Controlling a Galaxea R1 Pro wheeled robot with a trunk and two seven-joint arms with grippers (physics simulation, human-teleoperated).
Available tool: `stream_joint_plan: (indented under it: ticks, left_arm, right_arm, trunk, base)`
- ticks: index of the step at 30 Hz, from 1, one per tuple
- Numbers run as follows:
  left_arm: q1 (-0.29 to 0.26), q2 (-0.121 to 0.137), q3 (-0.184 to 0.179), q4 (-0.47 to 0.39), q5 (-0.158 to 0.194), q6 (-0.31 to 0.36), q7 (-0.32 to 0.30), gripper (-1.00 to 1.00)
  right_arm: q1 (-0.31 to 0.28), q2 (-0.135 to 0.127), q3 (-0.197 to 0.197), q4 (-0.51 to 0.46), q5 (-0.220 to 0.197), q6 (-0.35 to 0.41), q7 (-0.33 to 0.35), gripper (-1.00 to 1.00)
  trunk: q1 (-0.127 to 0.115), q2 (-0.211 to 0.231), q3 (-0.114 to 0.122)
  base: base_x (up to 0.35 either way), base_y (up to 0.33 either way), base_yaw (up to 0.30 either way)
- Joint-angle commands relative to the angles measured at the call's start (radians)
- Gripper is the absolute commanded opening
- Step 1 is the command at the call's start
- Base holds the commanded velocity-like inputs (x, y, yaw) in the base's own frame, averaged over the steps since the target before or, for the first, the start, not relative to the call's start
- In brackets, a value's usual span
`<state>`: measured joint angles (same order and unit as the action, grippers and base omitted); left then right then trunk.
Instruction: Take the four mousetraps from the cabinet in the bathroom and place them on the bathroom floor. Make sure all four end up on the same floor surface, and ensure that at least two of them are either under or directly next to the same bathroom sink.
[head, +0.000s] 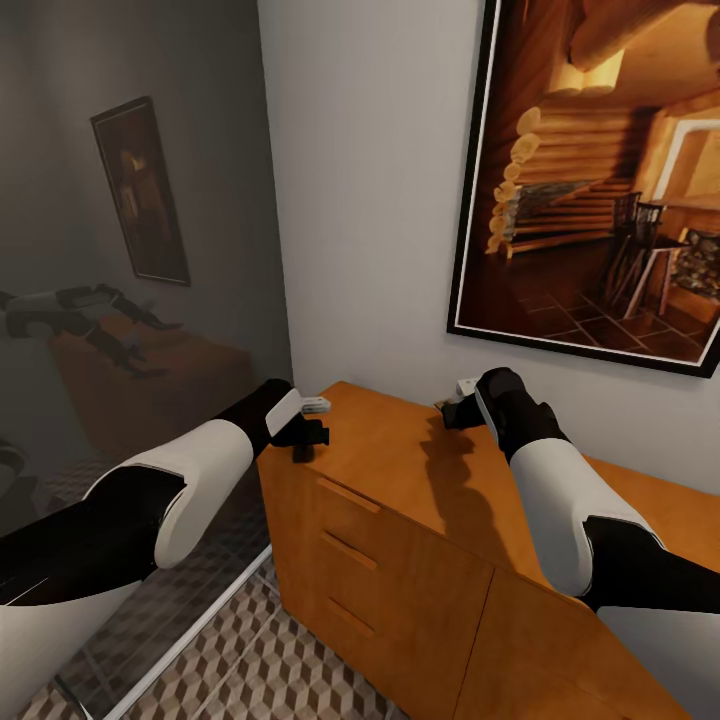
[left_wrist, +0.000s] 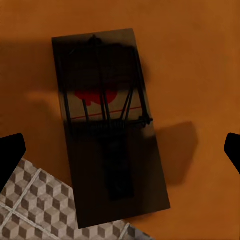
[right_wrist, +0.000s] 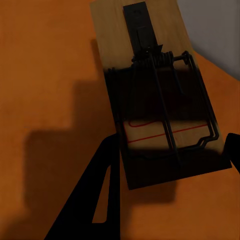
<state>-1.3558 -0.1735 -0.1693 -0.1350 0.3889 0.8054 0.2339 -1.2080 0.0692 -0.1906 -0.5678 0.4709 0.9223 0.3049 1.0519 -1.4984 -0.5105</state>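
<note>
Both arms poised over the cabinet (head: 400, 520), no mousetrap yet on the bathroom floor (head: 290, 665).
The head view shows each gripper above the cabinet top. The left wrist view shows one mousetrap (left_wrist: 107, 125) at the top's edge between the left gripper's (left_wrist: 120, 152) wide-spread fingers; the right wrist view shows another mousetrap (right_wrist: 160, 95) near the wall, right gripper (right_wrist: 170, 160) closed on its edges, held.

Warm, even light on the cabinet (head: 400, 480) top — soft arm shadows fall across it, one dark patch near its back edge. The glass panel (head: 130, 300) at left is dim and reflective. Both wrist views are sharp, each mousetrap (left_wrist: 107, 125) half shadowed — renders slightly soft
</note>
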Motion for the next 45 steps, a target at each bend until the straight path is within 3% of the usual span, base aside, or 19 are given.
stream_joint_plan:
  ticks: [1, 45]
  left_arm:
    - [0.000, 0.000, -0.007, -0.002, 0.011, 0.004, 0.007, 1.00]
    - [0.000, 0.000, -0.006, 0.043, 0.011, -0.033, 0.005, 1.00]
  right_arm:
    - [-0.001, 0.001, -0.007, -0.001, 0.009, 0.003, 0.007, -1.00]
    - [-0.001, 0.001, -0.007, -0.001, 0.009, 0.003, 0.007, -1.00]
  trunk:
    - [0.000, -0.001, -0.001]
    - [0.000, -0.001, -0.001]
  base:
    - [0.000, 0.000, 0.000]
    - [0.000, 0.000, 0.000]
